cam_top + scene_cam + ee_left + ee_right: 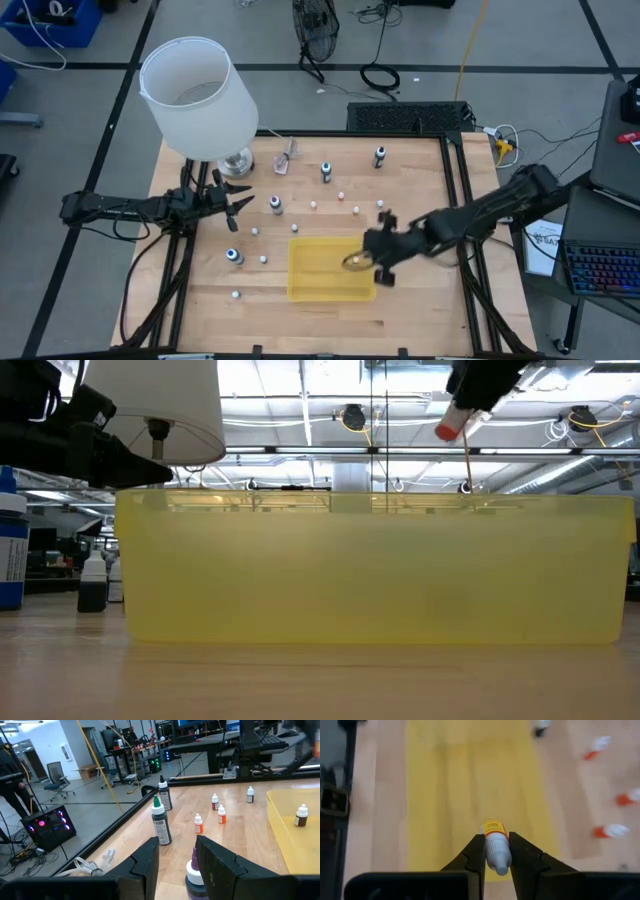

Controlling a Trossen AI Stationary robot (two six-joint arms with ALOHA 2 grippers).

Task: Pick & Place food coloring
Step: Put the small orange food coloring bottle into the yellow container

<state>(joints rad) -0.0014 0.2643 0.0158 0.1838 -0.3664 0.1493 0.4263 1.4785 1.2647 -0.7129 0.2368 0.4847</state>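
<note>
Wooden tabletop (420,300) fills the middle of the high view, with a lamp (197,97) at upper left and small bottles (326,171) scattered across its centre. The right gripper (362,262) hangs over the right end of the yellow tray (315,280), low centre. The left gripper (240,204) waits at centre left, beside the lamp's base.

Low view: the tray wall (370,570) spans the frame, and at upper right the right gripper (470,410) carries a white-capped bottle (452,428) above it.

Left wrist view: the left gripper (177,865) at the bottom stands narrowly parted and holds nothing; a purple-capped bottle (195,877) shows between its fingers, just beyond them. A green-capped one (161,821) stands centre left.

Right wrist view: the right gripper (496,851) is clamped on a held bottle (495,845) by its cap, over the tray floor (470,785).

These look light, rigid and smooth-sided, likely to slip or tip; the body below the cap seems the safest hold.
</note>
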